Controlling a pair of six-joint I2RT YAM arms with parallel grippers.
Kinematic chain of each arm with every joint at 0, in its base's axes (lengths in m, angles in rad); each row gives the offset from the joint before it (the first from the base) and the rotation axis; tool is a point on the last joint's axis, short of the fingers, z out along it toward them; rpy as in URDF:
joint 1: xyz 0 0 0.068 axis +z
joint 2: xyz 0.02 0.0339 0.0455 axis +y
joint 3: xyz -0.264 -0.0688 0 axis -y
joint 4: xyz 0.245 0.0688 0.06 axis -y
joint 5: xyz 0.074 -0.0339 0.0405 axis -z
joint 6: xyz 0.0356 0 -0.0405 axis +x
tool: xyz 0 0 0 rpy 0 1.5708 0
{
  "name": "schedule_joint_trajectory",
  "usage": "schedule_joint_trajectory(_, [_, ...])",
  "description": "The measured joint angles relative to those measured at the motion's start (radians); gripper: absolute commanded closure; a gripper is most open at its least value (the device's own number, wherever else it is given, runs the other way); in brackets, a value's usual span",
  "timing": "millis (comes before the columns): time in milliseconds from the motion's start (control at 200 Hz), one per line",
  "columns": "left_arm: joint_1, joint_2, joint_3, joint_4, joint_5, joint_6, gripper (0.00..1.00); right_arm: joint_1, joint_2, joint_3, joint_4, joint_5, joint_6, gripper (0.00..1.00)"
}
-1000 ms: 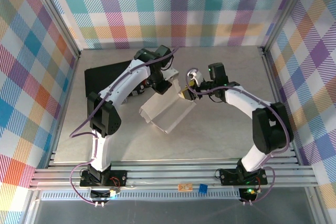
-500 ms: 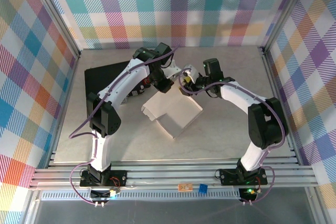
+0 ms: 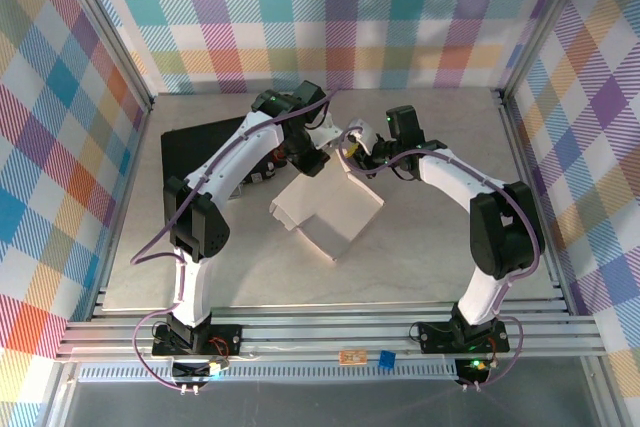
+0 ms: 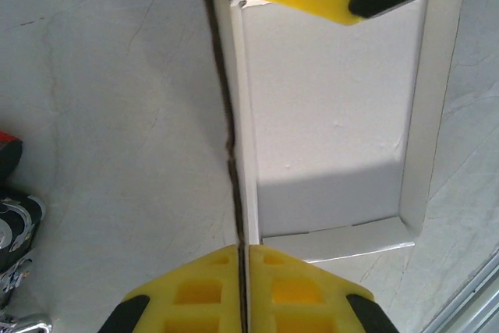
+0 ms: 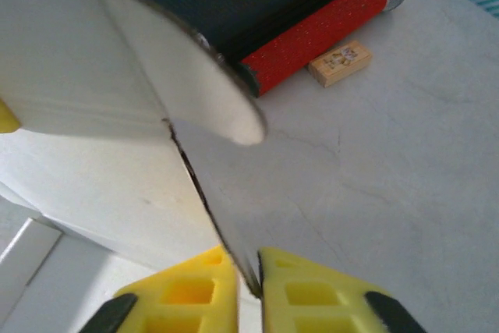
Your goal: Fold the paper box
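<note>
Mid-fold, with the paper box (image 3: 335,217) lying just right of the black case (image 3: 190,152), left gripper (image 4: 242,271) jaws pressed together on one raised wall and right gripper (image 5: 248,278) jaws pinching a flap edge; next likely needs steering that flap inward along its crease.
</note>
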Motion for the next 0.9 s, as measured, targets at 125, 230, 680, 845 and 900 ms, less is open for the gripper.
schedule_joint_trajectory(125, [0.001, 0.000, 0.000, 0.000, -0.002, -0.001, 1.00, 0.003, 0.000, 0.000, -0.004, 0.000, 0.001, 0.88])
schedule_joint_trajectory(230, [0.001, 0.000, 0.000, 0.000, -0.002, -0.004, 1.00, 0.009, 0.000, 0.000, -0.003, 0.015, 0.006, 0.86])
schedule_joint_trajectory(680, [0.018, 0.002, 0.014, 0.035, -0.028, -0.093, 0.62, 0.079, -0.001, -0.023, 0.116, 0.227, 0.154, 1.00])
schedule_joint_trajectory(845, [0.024, 0.000, 0.019, 0.107, -0.065, -0.229, 0.40, 0.090, -0.005, -0.113, 0.200, 0.313, 0.223, 1.00])
schedule_joint_trajectory(900, [0.029, -0.009, 0.013, 0.136, -0.075, -0.286, 0.20, 0.092, -0.005, -0.134, 0.212, 0.327, 0.229, 1.00])
